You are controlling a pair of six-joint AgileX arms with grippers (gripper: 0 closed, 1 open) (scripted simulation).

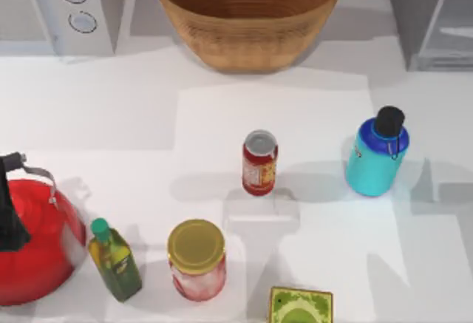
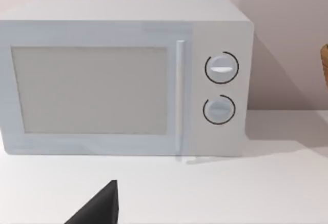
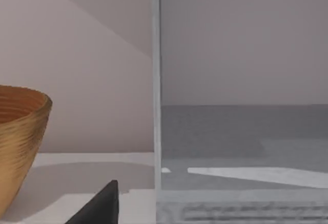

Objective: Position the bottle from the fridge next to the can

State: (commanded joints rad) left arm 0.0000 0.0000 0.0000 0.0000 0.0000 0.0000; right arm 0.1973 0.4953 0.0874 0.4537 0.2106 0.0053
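Bottle (image 1: 375, 160) upright right of can (image 1: 259, 162) (pale label, unreadable), apart.

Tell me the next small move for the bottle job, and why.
Probably keep the right arm back, away from the bottle: it stands upright on the table, already outside the fridge, beside the can at its left.

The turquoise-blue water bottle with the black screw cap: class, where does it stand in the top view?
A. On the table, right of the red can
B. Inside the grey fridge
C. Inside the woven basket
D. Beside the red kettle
A: the turquoise-blue water bottle stands upright on the white table, right of the small red can, with a gap between them.
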